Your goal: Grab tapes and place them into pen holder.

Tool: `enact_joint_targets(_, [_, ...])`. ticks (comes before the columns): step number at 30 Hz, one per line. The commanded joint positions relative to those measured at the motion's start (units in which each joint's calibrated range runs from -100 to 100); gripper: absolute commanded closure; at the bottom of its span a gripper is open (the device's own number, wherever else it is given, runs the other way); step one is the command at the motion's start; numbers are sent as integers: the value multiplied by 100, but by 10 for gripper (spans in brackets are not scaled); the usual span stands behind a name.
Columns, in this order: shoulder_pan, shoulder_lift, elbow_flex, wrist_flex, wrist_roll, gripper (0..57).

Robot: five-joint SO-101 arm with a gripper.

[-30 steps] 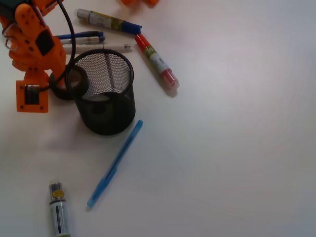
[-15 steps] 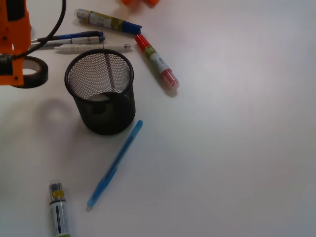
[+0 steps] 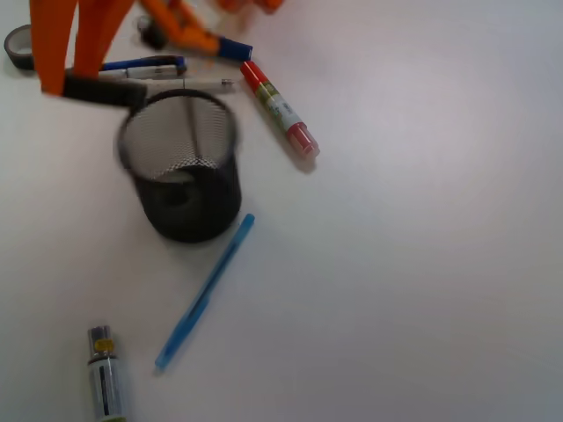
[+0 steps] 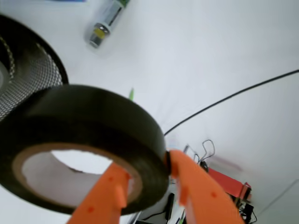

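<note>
The white table (image 3: 422,264) fills the front view, and the largest thing on it is the pen holder (image 3: 182,167), a black mesh cup standing upright left of centre; in the wrist view only an arc of its rim and mesh shows at about nine to ten o'clock. The orange gripper (image 4: 147,184) comes in from the eleven o'clock corner of the front view, blurred, and pinches a black tape roll (image 4: 79,140): one orange finger (image 4: 105,198) sits inside the pale core and the other presses the outer band, so the wall of the roll is clamped between them. In the front view this roll appears as a dark smear just above the cup's rim at its ten o'clock side. A light blue pen (image 3: 205,291) lies at five o'clock from the cup, slanting down-left. A red marker (image 3: 280,110) lies at two o'clock from the cup. A second tape roll (image 3: 19,46), greyish, rests at the far left edge near ten o'clock. A small yellow-capped marker (image 3: 105,374) lies at seven o'clock.
</note>
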Motion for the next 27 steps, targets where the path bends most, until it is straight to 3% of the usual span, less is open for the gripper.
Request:
enact_joint_targets(1, [72,-637,-269,-111,54,572])
enact_joint_targets(7, [57,-637,-251,247,54,572])
enact_joint_targets(15, [-893,-620,-196,457,-176,572])
enact_joint_targets(21, [-1297,-628,1036,457,-679,572])
enact_joint_targets(27, [-998,-722,2557,449,-1035,572])
